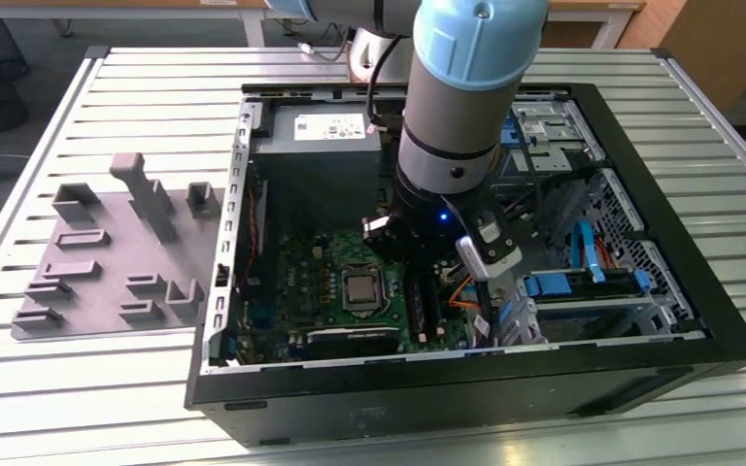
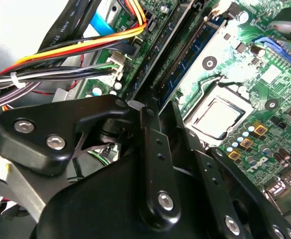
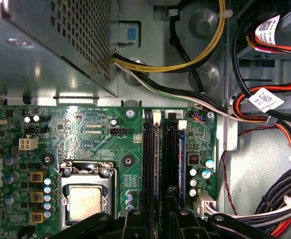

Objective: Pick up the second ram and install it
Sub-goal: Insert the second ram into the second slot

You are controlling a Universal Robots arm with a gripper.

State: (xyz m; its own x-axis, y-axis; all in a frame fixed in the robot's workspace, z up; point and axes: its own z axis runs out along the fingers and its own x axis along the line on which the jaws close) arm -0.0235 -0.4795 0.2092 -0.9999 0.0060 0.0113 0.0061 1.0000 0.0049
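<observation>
- Second ram [image 3: 156,164]: seemingly edge-on in a slot near the motherboard [image 3: 85,129] edge by the cables, beside another stick [image 3: 181,149].
- Gripper [image 3: 157,220] right over it; jaws slightly open; can't tell hold.
- Risk: an uneven press could leave 1 end unseated.

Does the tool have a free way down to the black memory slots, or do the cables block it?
Probably yes: the tool hangs right over the black memory slots, and the cable bundle lies off beside the board, not across them.

Pale-blue and silver robot arm [image 1: 457,107] plunges into the open black metal computer case [image 1: 477,388], over the green motherboard [image 1: 334,286]. Grey plastic fixture blocks [image 1: 108,252] sit at the exterior view's left.
</observation>
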